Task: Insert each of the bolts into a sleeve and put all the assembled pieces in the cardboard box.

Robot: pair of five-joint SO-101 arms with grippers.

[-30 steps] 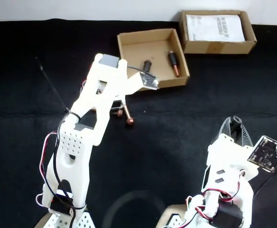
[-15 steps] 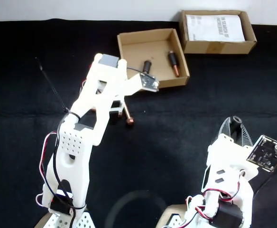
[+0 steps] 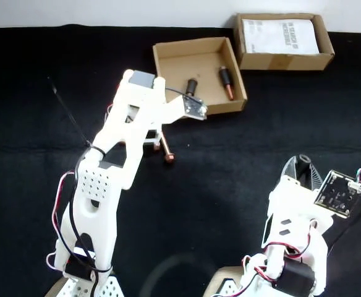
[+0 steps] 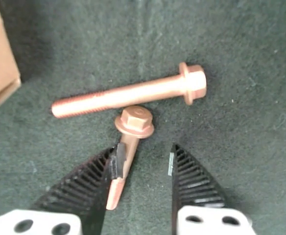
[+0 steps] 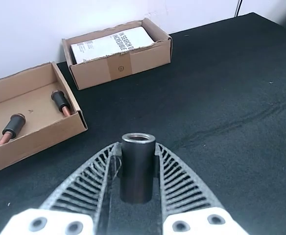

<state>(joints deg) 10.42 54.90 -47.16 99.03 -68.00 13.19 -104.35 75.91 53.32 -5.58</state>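
Note:
Two copper bolts lie on the black cloth beside the cardboard box (image 3: pixel 199 110). One bolt (image 4: pixel 128 93) lies crosswise just beyond my left gripper (image 4: pixel 144 152). The other bolt (image 4: pixel 133 122) points its hex head away from the gripper, with its shank resting against one open finger (image 4: pixel 101 178). From above, a bolt (image 3: pixel 165 148) shows by the left arm's tip. My right gripper (image 5: pixel 137 152) is shut on a dark metal sleeve (image 5: pixel 137 166), held upright with its bore showing, high over the cloth at the front right (image 3: pixel 301 166). Two assembled pieces (image 3: pixel 191 85) (image 3: pixel 225 80) lie inside the box.
A second cardboard box (image 3: pixel 282 40) holding a printed sheet stands at the back right, close to the first. A thin black cable tie (image 3: pixel 69 117) sticks out from the left arm over the cloth. Open cloth separates the two arms.
The left gripper shifted slightly over the bolts, and the nearer bolt has turned beneath it. The right wrist moved down a little with the sleeve still held.

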